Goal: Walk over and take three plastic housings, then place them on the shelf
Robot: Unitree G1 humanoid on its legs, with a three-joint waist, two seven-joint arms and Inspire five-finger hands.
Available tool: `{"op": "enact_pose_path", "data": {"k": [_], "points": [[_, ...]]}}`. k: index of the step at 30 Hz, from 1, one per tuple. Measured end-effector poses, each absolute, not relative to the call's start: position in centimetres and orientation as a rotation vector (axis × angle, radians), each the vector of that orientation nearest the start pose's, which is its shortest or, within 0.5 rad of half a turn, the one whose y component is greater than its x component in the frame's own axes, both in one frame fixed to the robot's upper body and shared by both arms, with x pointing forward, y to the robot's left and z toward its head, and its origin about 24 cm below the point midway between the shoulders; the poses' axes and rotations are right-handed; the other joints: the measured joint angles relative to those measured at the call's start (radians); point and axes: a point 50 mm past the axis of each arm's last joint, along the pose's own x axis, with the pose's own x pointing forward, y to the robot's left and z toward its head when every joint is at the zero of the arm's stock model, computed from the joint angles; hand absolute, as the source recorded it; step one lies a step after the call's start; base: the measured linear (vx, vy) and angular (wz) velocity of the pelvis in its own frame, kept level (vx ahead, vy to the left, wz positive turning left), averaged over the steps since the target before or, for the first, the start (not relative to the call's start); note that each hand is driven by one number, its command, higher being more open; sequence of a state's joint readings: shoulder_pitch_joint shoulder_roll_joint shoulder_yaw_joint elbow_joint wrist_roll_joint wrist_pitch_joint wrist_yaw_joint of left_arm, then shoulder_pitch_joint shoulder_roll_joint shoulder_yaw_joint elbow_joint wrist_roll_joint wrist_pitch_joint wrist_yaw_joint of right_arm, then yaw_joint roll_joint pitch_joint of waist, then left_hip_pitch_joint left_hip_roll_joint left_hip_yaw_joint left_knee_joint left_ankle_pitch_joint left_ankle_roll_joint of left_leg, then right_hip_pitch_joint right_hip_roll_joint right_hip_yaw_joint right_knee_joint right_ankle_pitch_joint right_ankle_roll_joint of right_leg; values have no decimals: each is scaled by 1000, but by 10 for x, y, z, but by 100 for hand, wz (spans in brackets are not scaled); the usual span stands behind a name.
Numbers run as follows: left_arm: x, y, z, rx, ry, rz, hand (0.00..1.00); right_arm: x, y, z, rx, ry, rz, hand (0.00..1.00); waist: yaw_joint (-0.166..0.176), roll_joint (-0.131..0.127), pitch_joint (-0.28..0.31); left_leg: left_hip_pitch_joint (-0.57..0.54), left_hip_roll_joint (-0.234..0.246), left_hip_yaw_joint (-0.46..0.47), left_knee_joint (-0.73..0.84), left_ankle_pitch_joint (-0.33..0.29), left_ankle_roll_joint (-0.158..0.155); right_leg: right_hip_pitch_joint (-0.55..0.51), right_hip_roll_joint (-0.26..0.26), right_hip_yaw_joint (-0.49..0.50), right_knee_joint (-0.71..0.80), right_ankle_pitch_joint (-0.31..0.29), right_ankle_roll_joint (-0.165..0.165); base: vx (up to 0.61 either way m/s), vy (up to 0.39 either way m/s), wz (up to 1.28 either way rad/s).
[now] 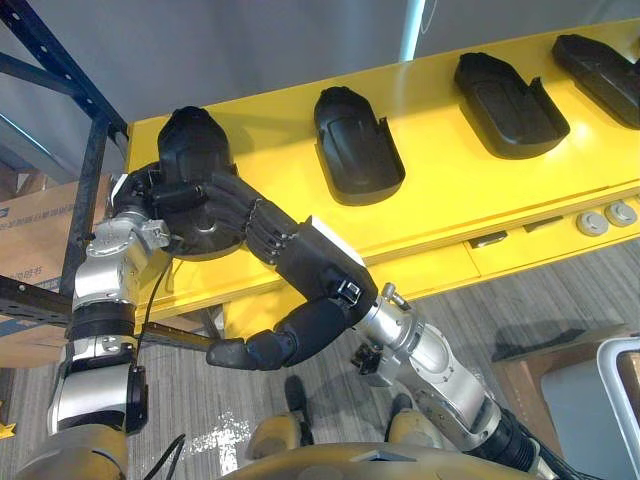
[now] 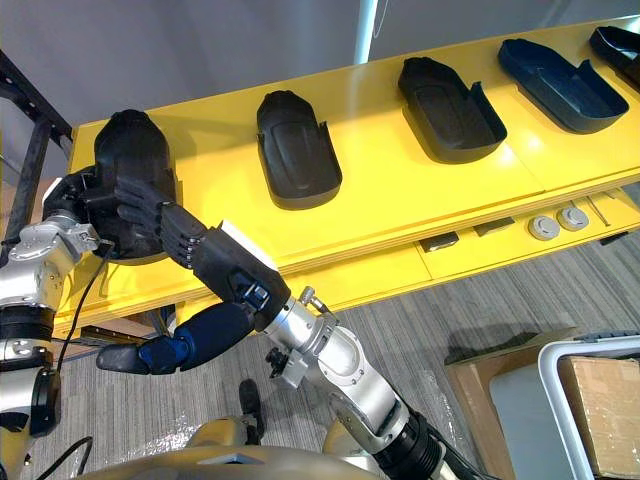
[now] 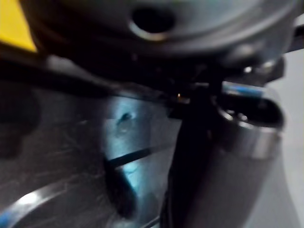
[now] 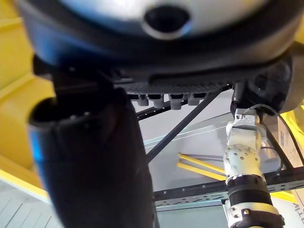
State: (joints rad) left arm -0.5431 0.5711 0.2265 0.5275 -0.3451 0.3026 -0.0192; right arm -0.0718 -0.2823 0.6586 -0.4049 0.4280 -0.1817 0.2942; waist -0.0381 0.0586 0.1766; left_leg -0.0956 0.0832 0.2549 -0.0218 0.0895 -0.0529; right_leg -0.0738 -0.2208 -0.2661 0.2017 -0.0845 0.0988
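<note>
**Leftmost housing (image 1: 195,140), left end of yellow desk (image 1: 450,190): flanked on both sides.**
The desk carries a row of black housings (image 1: 357,145). The leftmost housing is held up above the desk. The right hand (image 1: 320,265) comes from the right, fingers held out straight over the housing's right side and middle. The left hand (image 1: 145,195) sits against its left flank, fingers hidden, so its grip cannot be told.

Yellow table (image 1: 450,190) stands on grey plank floor (image 1: 560,290).

You stand in workshop or assembly hall: long yellow workbench (image 1: 450,200), black plastic housings (image 2: 298,150) in row along its top, dark steel rack (image 1: 60,60) at left end, cardboard box (image 1: 30,225) behind rack.
</note>
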Motion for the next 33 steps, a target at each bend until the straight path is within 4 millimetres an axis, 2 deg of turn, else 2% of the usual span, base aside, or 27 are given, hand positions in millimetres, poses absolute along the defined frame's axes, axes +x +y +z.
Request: {"op": "enact_pose_path", "data": {"k": [12,20,22,29,33], "points": [[338,321,124,31,157,383,100,183,-32,129,274,-419,1038,100,1,-12,14,0,17,71,43,-48,-2,1,-1,29,0,5,5,0,17,-8],[338,326,129,36,131,496,100,179,-31,125,289,-395,1040,100,-20,-13,14,31,20,83,57,-48,-1,25,1,38,-3,5,5,30,8,-3],[339,326,137,36,76,517,100,176,-33,119,306,-371,1024,100,-20,-15,13,53,21,87,48,-49,-3,47,3,39,-13,5,5,15,9,-5],[338,315,192,60,-199,469,100,166,-34,107,316,-313,997,100,-19,-22,-5,111,15,97,0,-37,-5,92,6,38,-34,5,5,0,4,-3],[335,315,205,175,-236,453,100,164,-35,104,322,-298,985,100,-16,-28,-51,141,14,97,-37,-20,-10,105,12,25,-37,6,4,20,-2,1]]}}
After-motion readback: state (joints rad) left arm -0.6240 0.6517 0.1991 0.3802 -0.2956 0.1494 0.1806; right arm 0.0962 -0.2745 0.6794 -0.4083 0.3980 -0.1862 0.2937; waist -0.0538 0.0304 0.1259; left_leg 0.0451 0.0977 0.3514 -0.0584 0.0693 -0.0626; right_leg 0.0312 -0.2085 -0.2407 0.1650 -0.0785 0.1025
